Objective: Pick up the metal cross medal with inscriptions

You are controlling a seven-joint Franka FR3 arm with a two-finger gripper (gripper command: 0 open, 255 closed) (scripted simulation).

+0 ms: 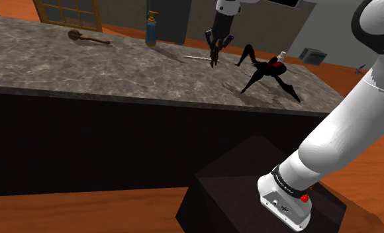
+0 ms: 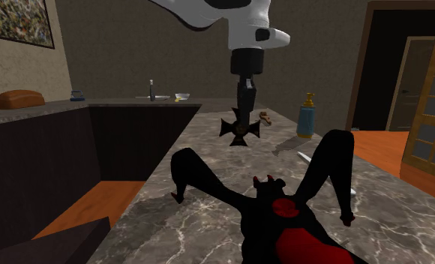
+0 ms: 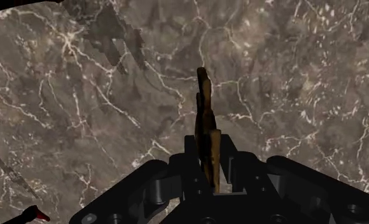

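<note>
Black jaws around one cross medal

Readable text: none in any view.
Cross medal: centre of second exterior view, dark face; inscription cannot be made out.
Black ring on the arm: lower right of shoulder view; faint pale marks, too small to read.

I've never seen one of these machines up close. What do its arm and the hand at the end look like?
The white arm is a chain of thick, rounded, glossy tubes with dark bands at the joints. One black band bears a small red button. At its tip is a slim all-black two-finger gripper under a white wrist block.
</note>
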